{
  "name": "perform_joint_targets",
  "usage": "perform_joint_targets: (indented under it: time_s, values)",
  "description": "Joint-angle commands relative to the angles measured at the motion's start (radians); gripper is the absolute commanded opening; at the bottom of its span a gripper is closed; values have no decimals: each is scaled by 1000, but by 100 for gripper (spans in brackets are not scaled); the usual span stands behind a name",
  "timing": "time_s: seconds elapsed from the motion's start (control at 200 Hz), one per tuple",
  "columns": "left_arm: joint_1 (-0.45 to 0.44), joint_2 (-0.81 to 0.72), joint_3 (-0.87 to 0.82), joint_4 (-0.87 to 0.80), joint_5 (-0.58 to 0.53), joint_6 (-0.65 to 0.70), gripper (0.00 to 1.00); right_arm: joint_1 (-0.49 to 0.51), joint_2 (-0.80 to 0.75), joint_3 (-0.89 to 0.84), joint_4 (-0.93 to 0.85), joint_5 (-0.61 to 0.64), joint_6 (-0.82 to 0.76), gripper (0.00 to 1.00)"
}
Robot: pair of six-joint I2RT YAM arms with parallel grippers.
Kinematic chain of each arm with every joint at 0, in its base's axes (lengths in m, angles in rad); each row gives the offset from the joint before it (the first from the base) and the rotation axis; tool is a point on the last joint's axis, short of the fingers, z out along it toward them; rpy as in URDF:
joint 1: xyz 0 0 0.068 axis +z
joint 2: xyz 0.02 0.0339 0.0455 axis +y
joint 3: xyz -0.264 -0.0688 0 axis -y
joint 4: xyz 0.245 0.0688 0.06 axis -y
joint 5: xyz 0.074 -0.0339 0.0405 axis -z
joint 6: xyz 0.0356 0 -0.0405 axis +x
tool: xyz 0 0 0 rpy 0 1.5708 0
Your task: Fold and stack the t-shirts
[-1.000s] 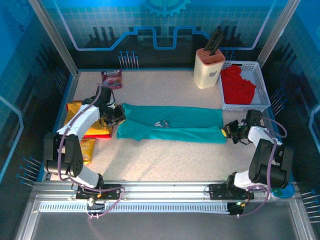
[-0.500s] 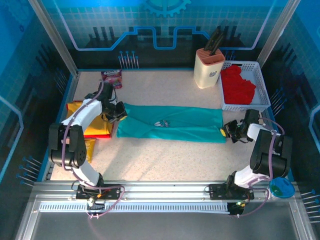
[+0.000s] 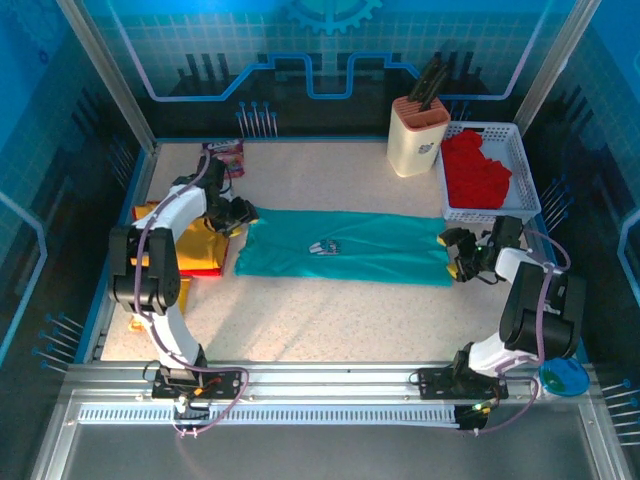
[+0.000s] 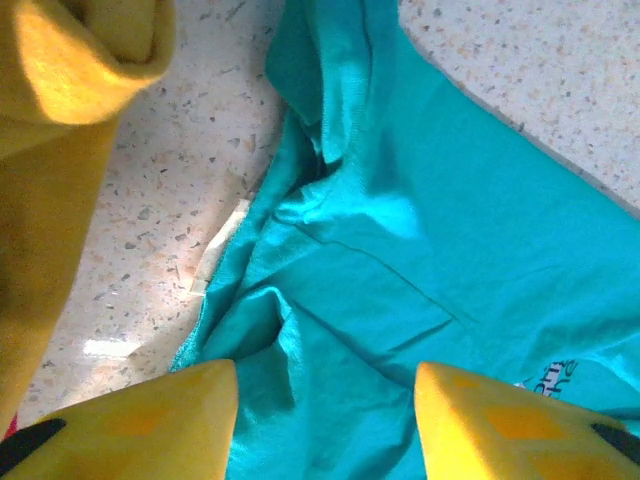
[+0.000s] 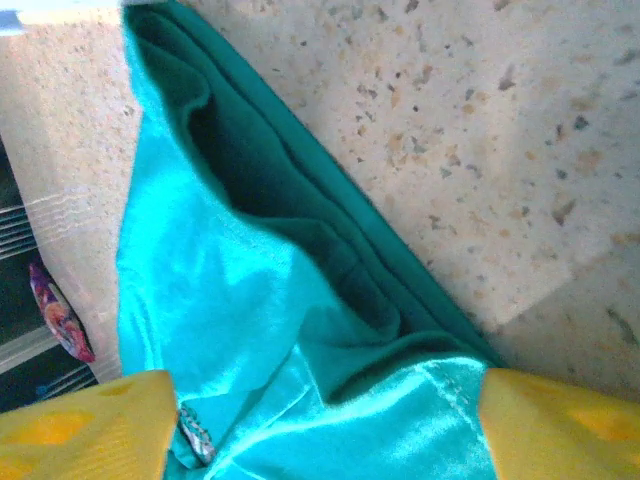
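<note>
Seen from above, a speckled table [image 3: 330, 310] carries everything. At its left edge lies a crumpled yellow t-shirt [image 3: 148, 214], with a pink snack packet [image 3: 228, 150] beyond it near the back wall. The left hand [image 3: 238, 215] sits low at the left end of a teal t-shirt [image 3: 350, 250]. Its yellow fingers [image 4: 140, 410] are spread wide, with bunched teal cloth lying between them. The teal t-shirt stretches across the middle of the table as a long folded band, with a small white print [image 3: 322, 246] facing up. At its right end the right hand [image 3: 452, 255] is also spread wide over the cloth. Further back on the right stand a cream knife block [image 3: 418, 138] and a white basket [image 3: 525, 175] holding a red t-shirt [image 3: 475, 170].
</note>
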Motion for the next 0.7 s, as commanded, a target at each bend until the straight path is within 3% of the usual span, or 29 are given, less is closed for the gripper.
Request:
perform_joint_targets:
  time_s: [0.0,0.105,0.33,0.535,0.695]
  values:
    - [4,-123,-60,-28,53,-11,54,-14,-66,-17,-69,11,-54,91]
    - [-4,-240,-197,15,107,-67,54,-12,-103,-39,-85,-11,-78,100]
    - [-81,-421,-443,128,119,-211,55,-1,-154,-78,-94,-28,-113,100]
    - [-109,-403,-590,355,159,-346,55,13,-156,-92,-80,-40,-102,100]
    - [-126,-339,-597,445,175,-393,50,15,-169,-93,-87,-34,-99,100]
